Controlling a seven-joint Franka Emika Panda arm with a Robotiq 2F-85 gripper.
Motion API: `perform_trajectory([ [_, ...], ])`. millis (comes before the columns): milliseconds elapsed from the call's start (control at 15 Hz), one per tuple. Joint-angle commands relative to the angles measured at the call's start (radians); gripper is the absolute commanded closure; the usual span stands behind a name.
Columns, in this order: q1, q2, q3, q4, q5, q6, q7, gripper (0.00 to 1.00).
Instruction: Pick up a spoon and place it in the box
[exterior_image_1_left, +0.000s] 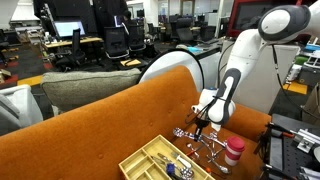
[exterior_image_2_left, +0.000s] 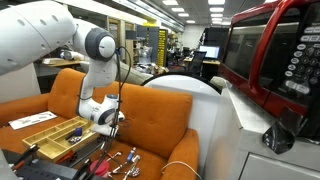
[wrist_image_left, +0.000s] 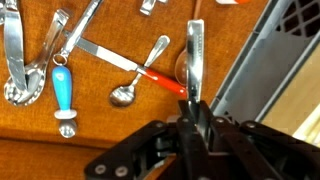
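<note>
Orange sofa (exterior_image_1_left: 110, 125), cutlery strewn on it | gripper (wrist_image_left: 193, 106) pinched on a steel spoon (wrist_image_left: 195, 45) by the handle, over the pile, near the box (exterior_image_1_left: 140, 149), not in it | spoon looked light, stiff, slick; the flat handle seemed the surest hold.

spoon (wrist_image_left: 194, 55) in claw (wrist_image_left: 192, 106), pale-yellow box (exterior_image_1_left: 150, 160)

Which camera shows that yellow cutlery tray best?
An exterior view: there the tray lies close, its dividers plain. In an exterior view it looks small and flat. The wrist view misses it.
</note>
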Motion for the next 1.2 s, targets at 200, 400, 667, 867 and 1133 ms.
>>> perform_trajectory([
  [200,-0.111,-0.168,0.179,-0.173,-0.05,0.058,-0.038,0.97],
  [400,-0.17,-0.114,0.282,-0.146,-0.053,0.067,-0.048,0.97],
  [667,-0.226,0.027,0.379,-0.077,-0.075,0.048,-0.084,0.97],
  [867,-0.268,0.155,0.438,-0.02,-0.11,0.013,-0.128,0.97],
  [1133,-0.281,0.265,0.45,0.052,-0.115,-0.021,-0.148,0.97],
])
